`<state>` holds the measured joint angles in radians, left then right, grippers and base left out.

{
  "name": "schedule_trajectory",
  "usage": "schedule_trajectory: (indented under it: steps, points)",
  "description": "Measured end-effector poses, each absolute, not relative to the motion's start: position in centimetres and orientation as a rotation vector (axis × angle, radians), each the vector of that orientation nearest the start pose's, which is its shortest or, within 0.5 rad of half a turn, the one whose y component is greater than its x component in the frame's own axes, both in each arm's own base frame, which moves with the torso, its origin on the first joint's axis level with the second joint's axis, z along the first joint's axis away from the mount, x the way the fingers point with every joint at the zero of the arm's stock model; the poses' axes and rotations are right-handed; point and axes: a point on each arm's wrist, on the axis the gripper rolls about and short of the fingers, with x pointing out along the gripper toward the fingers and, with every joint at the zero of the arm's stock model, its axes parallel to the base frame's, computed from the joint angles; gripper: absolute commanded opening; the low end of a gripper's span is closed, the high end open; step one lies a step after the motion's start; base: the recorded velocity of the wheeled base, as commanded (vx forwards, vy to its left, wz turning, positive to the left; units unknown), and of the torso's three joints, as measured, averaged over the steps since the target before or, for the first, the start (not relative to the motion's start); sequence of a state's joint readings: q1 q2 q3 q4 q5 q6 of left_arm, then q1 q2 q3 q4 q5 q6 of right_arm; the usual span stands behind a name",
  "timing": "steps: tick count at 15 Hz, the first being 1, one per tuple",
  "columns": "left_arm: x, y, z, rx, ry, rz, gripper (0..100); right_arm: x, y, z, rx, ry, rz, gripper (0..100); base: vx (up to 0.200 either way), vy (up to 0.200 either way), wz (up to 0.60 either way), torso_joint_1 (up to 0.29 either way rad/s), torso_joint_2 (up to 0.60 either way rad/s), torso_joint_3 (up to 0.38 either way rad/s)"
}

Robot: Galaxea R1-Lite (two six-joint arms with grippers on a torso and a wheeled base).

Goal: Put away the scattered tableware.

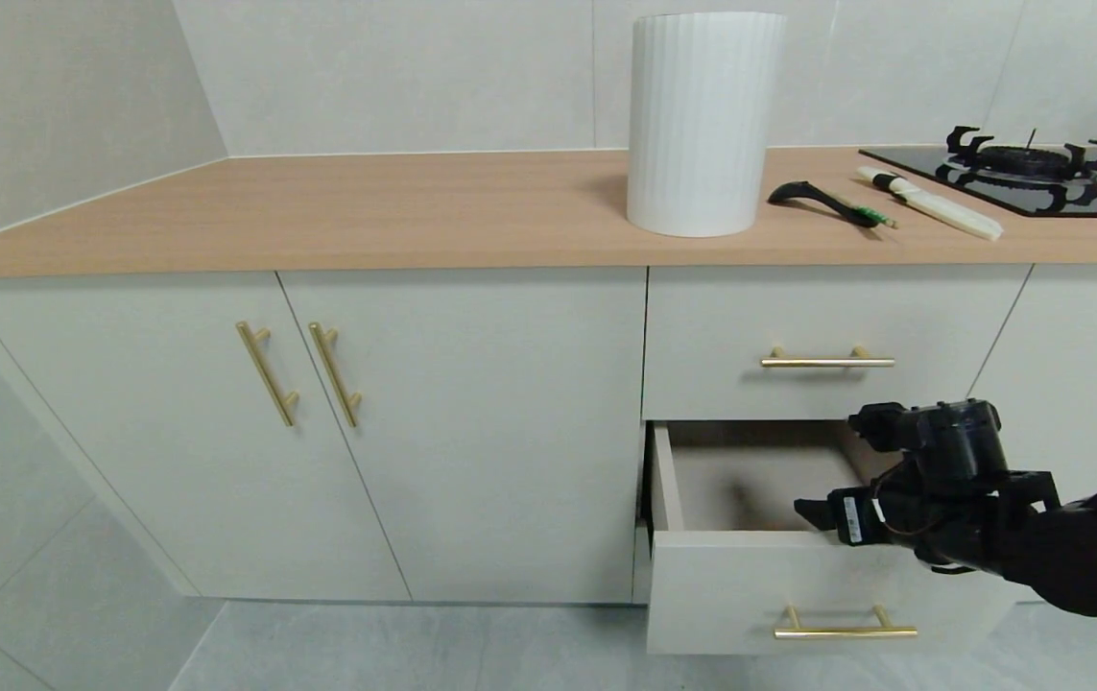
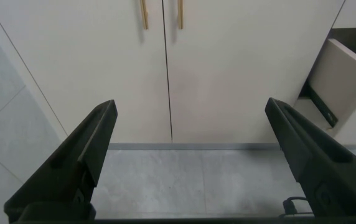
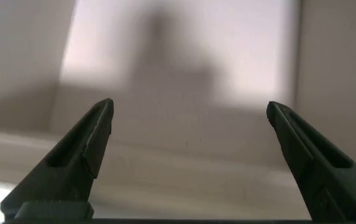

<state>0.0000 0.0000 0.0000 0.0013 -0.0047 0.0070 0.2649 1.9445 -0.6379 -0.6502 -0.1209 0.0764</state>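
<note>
On the wooden counter (image 1: 366,206) lie a black spoon with a green-tipped handle (image 1: 822,202) and a pair of pale chopsticks in a banded sleeve (image 1: 932,203), just right of a tall white ribbed container (image 1: 702,125). Below them the lower drawer (image 1: 750,585) is pulled out, and its inside looks bare. My right gripper (image 1: 836,465) hangs open over the drawer's right half, holding nothing; its wrist view looks between the fingers (image 3: 190,109) at the drawer's bottom. My left gripper (image 2: 189,107) is open and empty, low in front of the cabinet doors (image 2: 165,56).
A black gas hob (image 1: 1028,173) sits at the counter's far right. The upper drawer (image 1: 826,336) is closed, its gold handle above my right gripper. Two closed doors with gold handles (image 1: 298,374) stand left of the drawers. The open drawer's side (image 2: 343,74) juts out over the grey floor tiles (image 2: 184,180).
</note>
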Motion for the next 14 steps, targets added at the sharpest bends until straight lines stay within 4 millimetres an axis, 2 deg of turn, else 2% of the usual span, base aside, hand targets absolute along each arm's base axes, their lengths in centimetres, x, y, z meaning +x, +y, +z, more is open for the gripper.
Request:
schedule_trajectory:
  steps: [14]
  points:
    - [-2.3,0.0,7.5,0.007,0.001,-0.004,100,25.4,8.2,8.1,-0.265,0.877,0.233,100,0.000,0.000,0.00,0.000,0.00,0.000]
